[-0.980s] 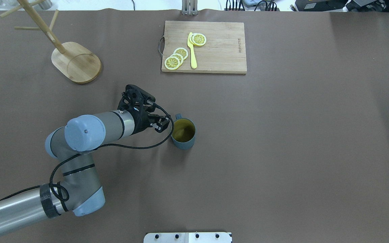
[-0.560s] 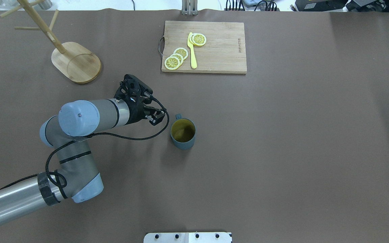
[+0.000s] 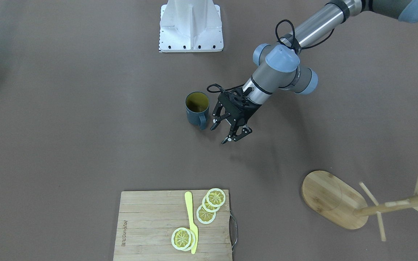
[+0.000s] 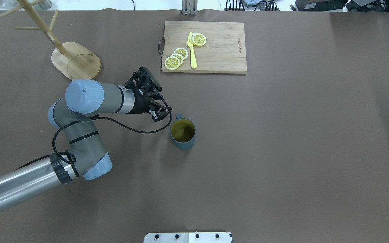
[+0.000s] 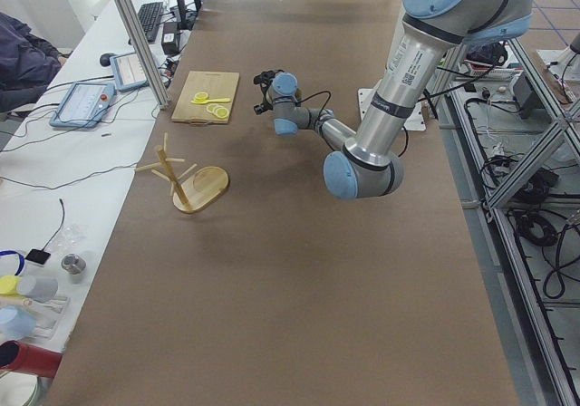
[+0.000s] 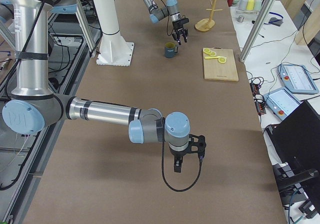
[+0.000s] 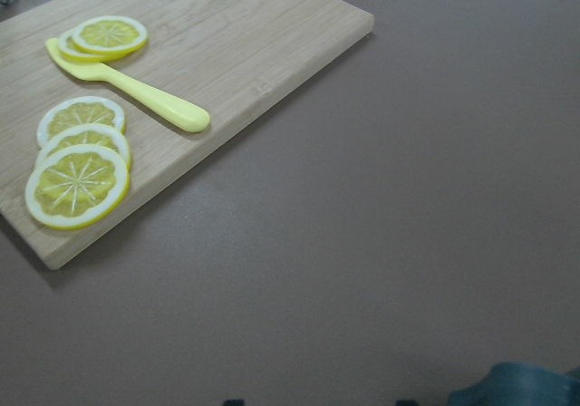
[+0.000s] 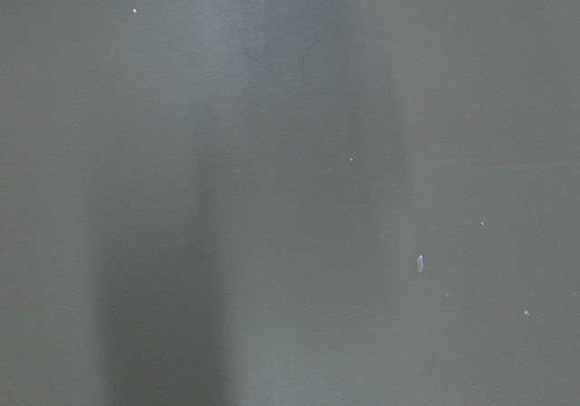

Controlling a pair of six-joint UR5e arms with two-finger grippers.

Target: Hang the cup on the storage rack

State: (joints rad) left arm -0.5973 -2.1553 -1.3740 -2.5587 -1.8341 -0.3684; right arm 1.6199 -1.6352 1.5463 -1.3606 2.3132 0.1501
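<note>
The brown tabletop (image 4: 282,152) carries everything. The left arm (image 4: 93,101) reaches across it, and its wrist has swung since a second ago. The right arm (image 6: 100,115) is parked low over bare tabletop far from the work, and I cannot tell whether the right pincer (image 6: 186,154) is apart or together. The cutting board (image 4: 214,47) with lemon slices (image 4: 176,57) lies beyond the left pincer (image 3: 220,133), away from the robot. The rack (image 4: 76,62) stands well apart from that pincer on its opposite side from the cup (image 4: 182,134), with nothing hung on it. The cup sits upright on the tabletop just beside the left pincer, on the robot's near-right side of it, exactly where it stood a second ago. What has changed is the pincer. It was pressed up close to the cup's side wall, then drew back, and now it hovers further from the robot. It is level with the handle (image 4: 177,116) and close to it but not touching. Its jaws are spread apart and hold nothing. This looks like a re-approach that gives up the wall in favour of the handle end. The grasp is not yet made, and the lift and the carry to the rack are yet to come.
</note>
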